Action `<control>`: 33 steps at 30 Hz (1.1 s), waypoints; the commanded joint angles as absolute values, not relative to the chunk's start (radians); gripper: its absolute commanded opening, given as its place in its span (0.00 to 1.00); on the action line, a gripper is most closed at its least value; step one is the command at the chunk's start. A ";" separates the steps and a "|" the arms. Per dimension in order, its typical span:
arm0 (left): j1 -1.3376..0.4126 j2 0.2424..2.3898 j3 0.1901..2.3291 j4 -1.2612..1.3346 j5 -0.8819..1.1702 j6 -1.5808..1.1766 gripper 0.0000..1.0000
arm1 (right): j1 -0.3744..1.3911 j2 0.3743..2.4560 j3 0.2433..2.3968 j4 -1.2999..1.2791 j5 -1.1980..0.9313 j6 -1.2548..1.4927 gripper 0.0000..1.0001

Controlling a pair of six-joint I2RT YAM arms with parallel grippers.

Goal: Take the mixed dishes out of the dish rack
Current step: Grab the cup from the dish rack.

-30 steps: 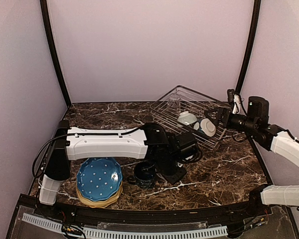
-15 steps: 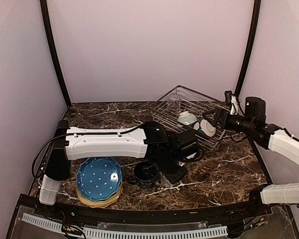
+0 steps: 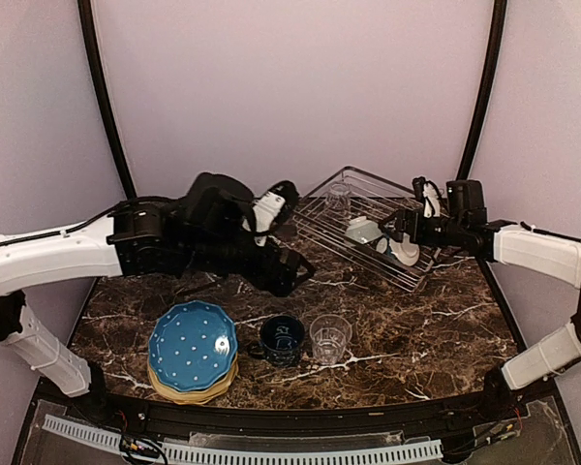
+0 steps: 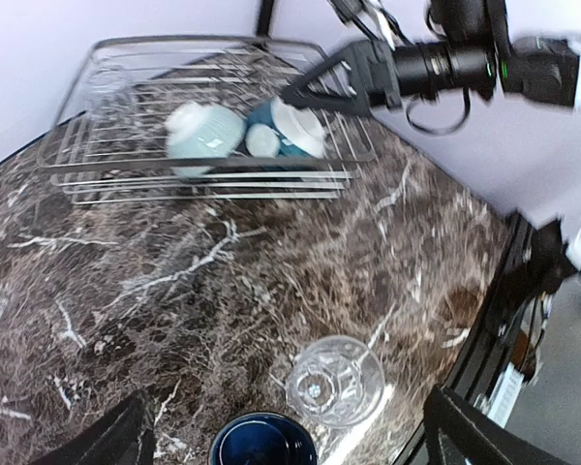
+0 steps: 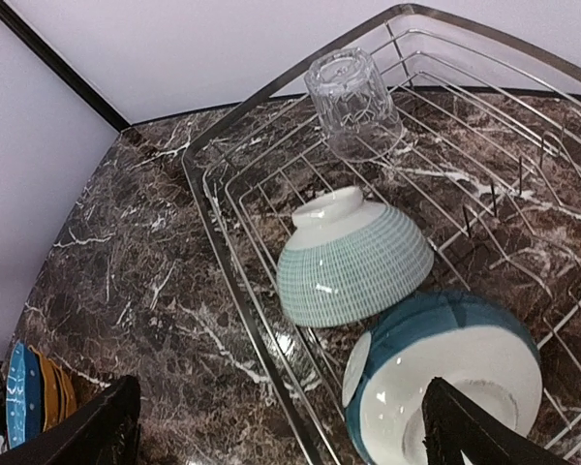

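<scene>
Top external: left gripper (image 4: 289,399) gapes empty left of dish rack (image 3: 321,225); right gripper (image 5: 281,386), also wide open and empty, faces bowls (image 3: 364,231) inside it. Tumbler (image 3: 330,338), mug (image 3: 283,339) and plates (image 3: 193,349) sit in front of it.

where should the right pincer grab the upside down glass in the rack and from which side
Probably best to pinch the glass across its round side walls, just below the upturned base, coming down from above. It stands mouth-down on the dish rack wires, so the rim offers no hold.
</scene>
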State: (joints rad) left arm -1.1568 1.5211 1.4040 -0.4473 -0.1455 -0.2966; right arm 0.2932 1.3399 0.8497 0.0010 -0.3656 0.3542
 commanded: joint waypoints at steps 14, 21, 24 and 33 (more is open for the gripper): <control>-0.974 1.167 0.913 0.033 0.015 -0.548 0.99 | 0.296 2.033 1.661 -0.242 -0.304 0.142 0.99; -0.961 1.162 0.901 0.022 0.032 -0.550 0.99 | 0.338 2.314 2.038 -0.382 -0.224 0.083 0.99; -0.958 1.163 0.898 0.015 0.035 -0.546 0.99 | 0.355 2.408 2.153 -0.409 -0.182 0.074 0.99; -0.947 1.172 0.896 0.013 0.053 -0.549 0.99 | 0.382 2.614 2.403 -0.407 -0.121 0.026 0.99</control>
